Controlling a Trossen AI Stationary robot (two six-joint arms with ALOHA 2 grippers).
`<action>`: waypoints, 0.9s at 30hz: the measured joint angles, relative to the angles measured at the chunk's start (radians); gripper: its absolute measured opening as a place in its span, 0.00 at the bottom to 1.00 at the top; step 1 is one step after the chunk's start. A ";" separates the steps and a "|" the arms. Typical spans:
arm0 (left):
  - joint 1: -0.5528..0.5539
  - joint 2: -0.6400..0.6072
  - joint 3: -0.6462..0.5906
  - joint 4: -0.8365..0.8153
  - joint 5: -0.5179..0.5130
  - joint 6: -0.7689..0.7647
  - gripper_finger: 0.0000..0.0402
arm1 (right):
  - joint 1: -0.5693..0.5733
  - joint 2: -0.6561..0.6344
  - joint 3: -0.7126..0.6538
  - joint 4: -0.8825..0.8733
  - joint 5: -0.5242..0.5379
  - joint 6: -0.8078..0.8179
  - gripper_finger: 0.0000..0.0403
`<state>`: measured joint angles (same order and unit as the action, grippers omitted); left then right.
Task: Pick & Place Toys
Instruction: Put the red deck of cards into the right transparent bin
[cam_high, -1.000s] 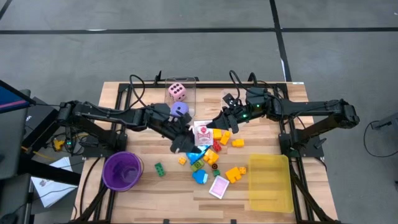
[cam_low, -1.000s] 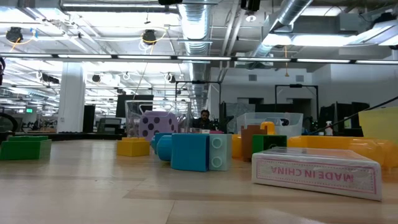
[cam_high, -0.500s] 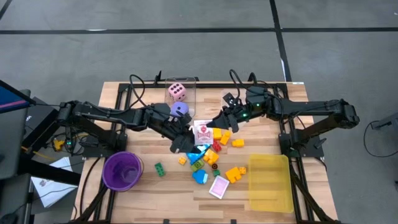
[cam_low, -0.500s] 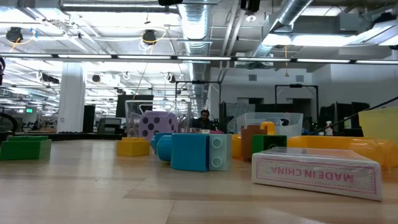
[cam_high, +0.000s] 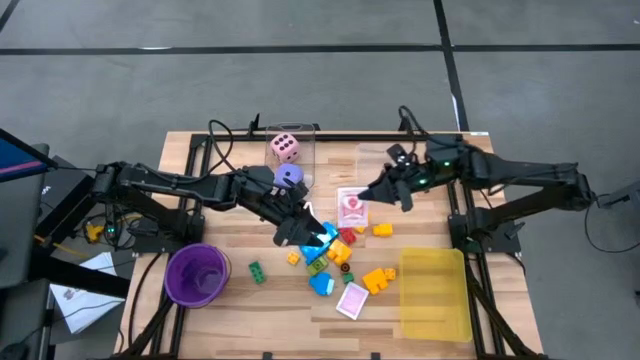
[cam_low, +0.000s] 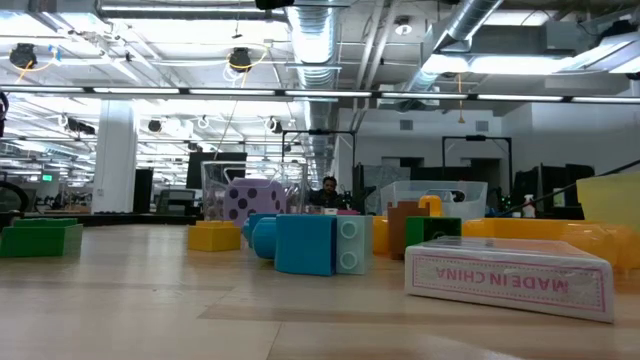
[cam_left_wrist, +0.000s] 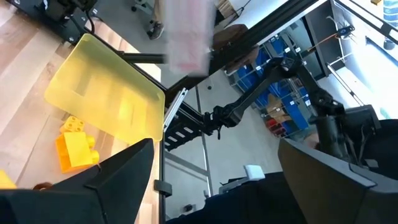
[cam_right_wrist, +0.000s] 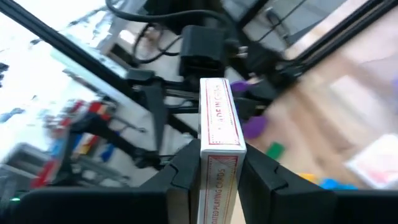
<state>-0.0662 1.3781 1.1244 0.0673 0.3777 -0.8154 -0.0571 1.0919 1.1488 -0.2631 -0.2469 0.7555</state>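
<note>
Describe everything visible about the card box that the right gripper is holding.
The card box is a slim pink-and-white playing-card pack with red printing along its narrow edge, apparently cardboard. It stands on edge between the fingers of the right gripper, pinched on both broad faces. From above it shows its patterned pink face, carried over the table beside the toy pile, touching nothing but the fingers.

Toys (cam_high: 335, 262) mid-table, cup (cam_high: 197, 273) to their left, tray (cam_high: 434, 293) to their right.
</note>
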 joint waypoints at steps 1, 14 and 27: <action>0.000 0.000 0.000 0.000 0.000 0.000 0.85 | 0.004 -0.017 0.000 -0.031 0.028 -0.025 0.18; 0.000 0.000 0.000 0.001 -0.035 0.064 0.84 | 0.122 -0.150 0.000 -0.129 0.337 -0.330 0.18; 0.000 0.000 0.000 0.008 -0.064 0.078 0.83 | 0.155 -0.156 0.000 -0.159 0.386 -0.373 0.18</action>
<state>-0.0659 1.3781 1.1244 0.0757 0.3138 -0.7373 0.0978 0.9360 1.1488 -0.4221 0.1392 0.3820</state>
